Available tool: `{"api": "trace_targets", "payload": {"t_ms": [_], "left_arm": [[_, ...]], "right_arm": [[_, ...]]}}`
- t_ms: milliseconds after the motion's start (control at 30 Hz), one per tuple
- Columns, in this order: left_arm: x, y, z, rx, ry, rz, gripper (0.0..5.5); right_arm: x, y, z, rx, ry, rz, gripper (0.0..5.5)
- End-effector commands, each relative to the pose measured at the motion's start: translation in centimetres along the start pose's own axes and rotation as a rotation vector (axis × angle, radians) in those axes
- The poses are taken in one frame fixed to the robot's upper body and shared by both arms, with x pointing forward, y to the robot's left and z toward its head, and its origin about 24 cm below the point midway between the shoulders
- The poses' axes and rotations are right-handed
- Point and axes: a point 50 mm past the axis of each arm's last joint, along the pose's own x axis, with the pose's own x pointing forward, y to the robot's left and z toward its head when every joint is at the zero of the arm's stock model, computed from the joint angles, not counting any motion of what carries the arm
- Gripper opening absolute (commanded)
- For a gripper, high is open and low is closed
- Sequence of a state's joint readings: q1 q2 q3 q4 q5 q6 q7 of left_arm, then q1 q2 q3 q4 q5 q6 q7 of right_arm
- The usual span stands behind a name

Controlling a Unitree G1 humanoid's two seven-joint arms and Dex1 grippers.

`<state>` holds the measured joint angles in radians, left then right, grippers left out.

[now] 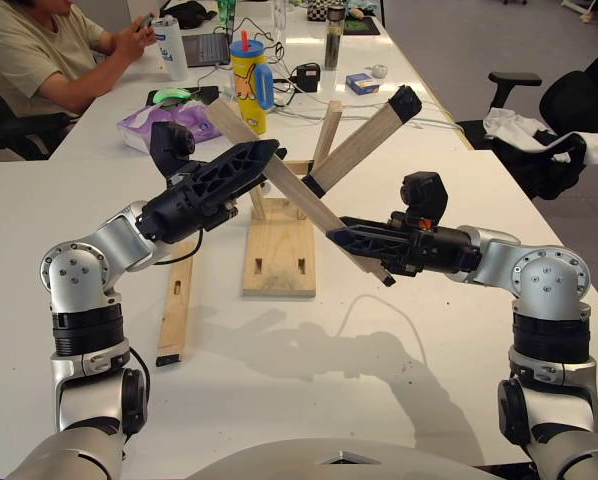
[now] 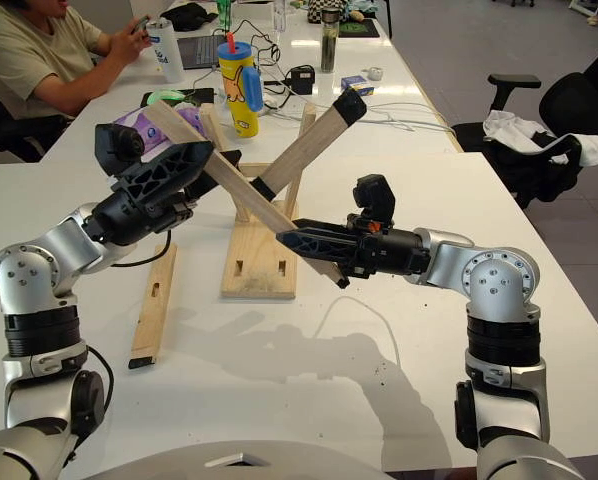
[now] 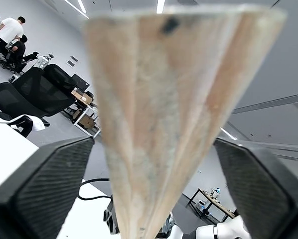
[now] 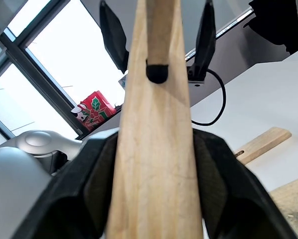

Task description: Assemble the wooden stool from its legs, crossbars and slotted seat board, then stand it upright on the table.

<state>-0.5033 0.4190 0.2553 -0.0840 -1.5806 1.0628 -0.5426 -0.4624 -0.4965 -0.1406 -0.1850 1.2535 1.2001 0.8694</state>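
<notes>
A long wooden leg hangs slanted above the table, and both grippers hold it. My left gripper is shut on its upper part, my right gripper on its lower end. In the right wrist view the leg runs away from the camera, with another piece's black end in front of it. The slotted seat board lies flat beneath. A thin piece stands at its far end. A black-capped leg slants up behind. Another slotted piece lies on the table to the left.
A yellow tumbler, a purple bag and cables crowd the table behind the board. A person sits at the back left. An office chair stands at the right. A thin cord loops on the near tabletop.
</notes>
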Motion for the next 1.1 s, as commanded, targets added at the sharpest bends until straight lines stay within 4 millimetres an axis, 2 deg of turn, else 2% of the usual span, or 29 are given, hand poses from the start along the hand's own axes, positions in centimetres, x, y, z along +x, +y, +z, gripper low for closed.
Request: {"api": "trace_targets", "payload": {"t_ms": [33,233,400,600,633,733,867,967,1100], "left_arm": [[-0.1,-0.1,0.0,0.008,0.027,0.014,3.71],[-0.3,0.0,-0.5,-0.002,0.067,0.028,2.8],[-1.8,0.5,-1.2,-0.014,0.101,0.085,2.12],[-2.6,0.7,-0.4,0.022,0.095,0.112,2.08],[-2.9,0.7,-0.1,0.032,0.089,0.12,2.08],[-4.3,0.5,1.1,0.086,0.062,0.178,2.04],[-6.9,-0.7,4.1,0.178,0.041,0.275,2.03],[-8.8,-1.4,5.9,0.226,0.083,0.378,2.03],[-8.8,-0.9,7.9,0.325,0.134,0.435,2.03]], "right_arm": [[-0.2,0.3,0.3,-0.026,0.034,-0.001,2.07],[-0.3,0.2,0.1,-0.003,0.036,-0.01,2.07],[-0.2,0.2,0.4,-0.024,0.042,-0.017,2.07],[-0.5,-0.1,0.5,-0.032,0.031,-0.049,2.07],[-0.6,-0.3,0.4,-0.036,0.033,-0.066,2.43],[-1.3,-1.3,-0.1,-0.034,0.027,-0.156,2.82],[-2.1,-2.4,-2.3,-0.073,0.075,-0.302,3.41],[-1.8,-3.2,-4.7,-0.229,0.215,-0.426,3.45],[0.4,-3.7,-6.2,-0.516,0.339,-0.445,3.45]]}}
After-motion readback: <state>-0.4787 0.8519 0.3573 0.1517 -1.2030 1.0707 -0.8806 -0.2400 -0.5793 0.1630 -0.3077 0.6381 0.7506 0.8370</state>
